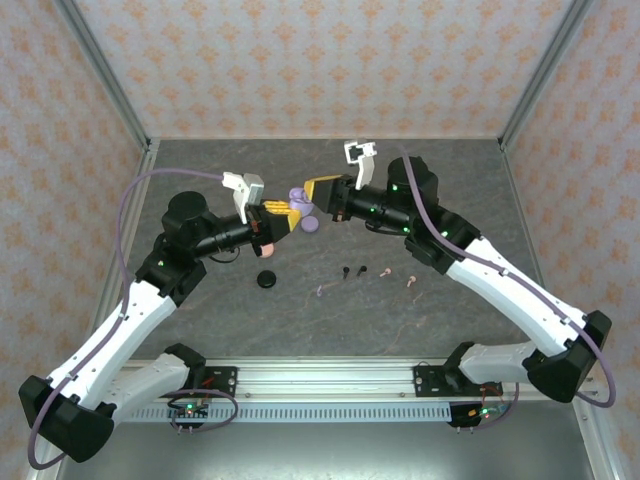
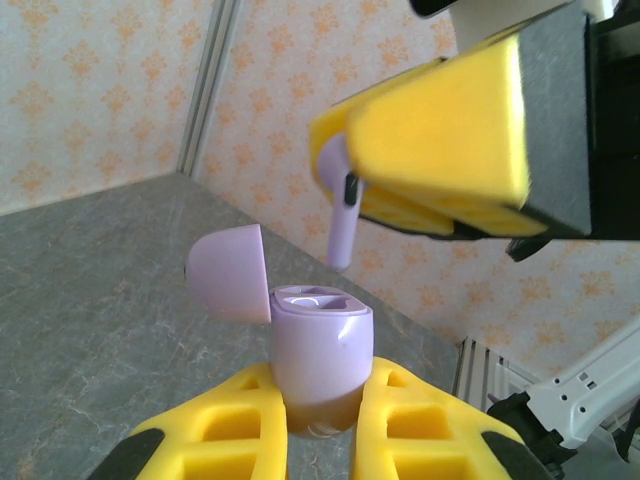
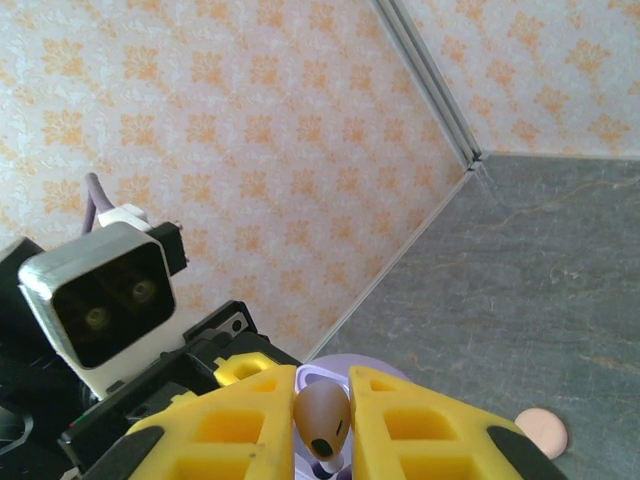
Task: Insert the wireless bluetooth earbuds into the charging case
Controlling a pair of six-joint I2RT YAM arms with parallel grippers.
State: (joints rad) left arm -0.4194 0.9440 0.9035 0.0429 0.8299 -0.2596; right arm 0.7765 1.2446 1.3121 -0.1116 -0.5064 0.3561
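My left gripper is shut on a lilac charging case, held upright above the table with its lid swung open to the left. My right gripper is shut on a lilac earbud and hangs just above the case. In the left wrist view the bud's stem points down, a short gap above the case's open slots. From the top camera the two grippers, left and right, meet over the lilac case at mid-table.
On the table lie a black round case, two black buds, two pale pink buds, and one lilac bud. A pink round case sits below the grippers. Patterned walls close in the back and sides.
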